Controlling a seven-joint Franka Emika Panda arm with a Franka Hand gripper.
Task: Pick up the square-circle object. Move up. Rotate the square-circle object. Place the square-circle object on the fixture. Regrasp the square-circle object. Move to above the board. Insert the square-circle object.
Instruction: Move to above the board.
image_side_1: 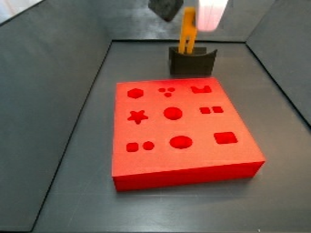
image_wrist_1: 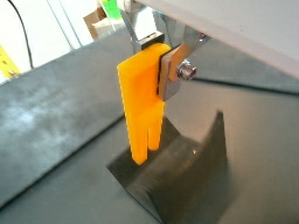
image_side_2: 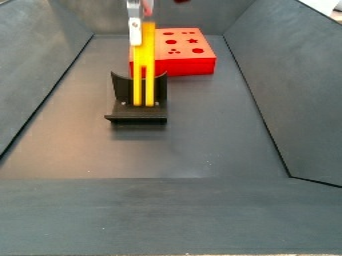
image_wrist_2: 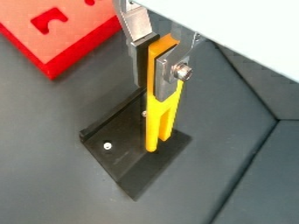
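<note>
The claw [image_wrist_2: 159, 63] is seen above the fixture [image_wrist_2: 126, 157], pinched on the upper end of the square-circle object [image_wrist_2: 160, 114], which hangs upright from it. In a wrist view the yellow peg is gripped between the silver finger plates, one finger [image_wrist_2: 179, 72] with a screw lying flat against its side, and its forked lower end reaches down to the fixture's dark base plate. In a wrist view the square-circle object [image_wrist_1: 145, 101] appears orange, a finger [image_wrist_1: 177, 68] is pressed on its upper part, and its tip is just at the fixture [image_wrist_1: 176, 171]; whether it touches cannot be told.

In a side view the board [image_side_1: 180, 135], red with star, hexagon, circle and square recesses, lies on the dark surface [image_side_1: 73, 196], and the fixture [image_side_1: 192, 62] stands just beyond its far edge, with the peg [image_side_1: 187, 35] rising from the notch into the claw [image_side_1: 190, 13].

In a side view the peg [image_side_2: 142, 72] stands upright in front of the fixture's [image_side_2: 134, 108] back wall, under the claw [image_side_2: 138, 12], and the board [image_side_2: 182, 50] lies beyond, apart from it.
</note>
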